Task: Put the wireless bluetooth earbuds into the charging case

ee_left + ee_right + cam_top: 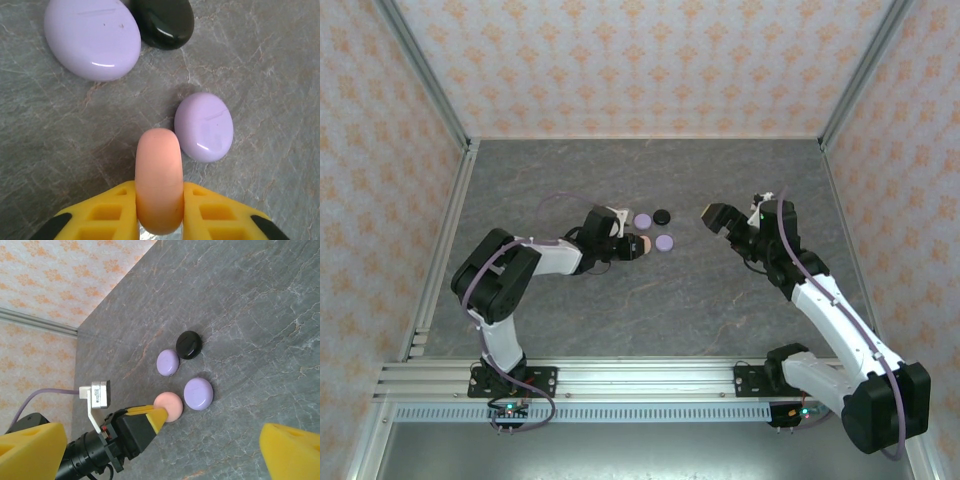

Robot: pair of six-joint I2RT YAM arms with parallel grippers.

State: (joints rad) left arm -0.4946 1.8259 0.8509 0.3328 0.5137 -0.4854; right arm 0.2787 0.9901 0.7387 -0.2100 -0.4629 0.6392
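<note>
The step in hand is judged to be the handling of a case: the left claw is clamped on the pink disc, which is held on edge with a yellow finger against each face. The disc is taken to be a closed charging case; whether earbuds sit inside it cannot be told. Just ahead and to the right of that claw a lilac disc lies flat on the table. Further ahead and to its left, a second lilac disc and a black disc lie close together. The next move is thought to call for the disc to be steadied and opened, and for the right claw — empty, its fingers spread wide, well apart from the discs — to be brought in. The grip itself is made plain by the left wrist view, while the gap between the two claws is given by the top view, and all four discs are set out together in the right wrist view.
</note>
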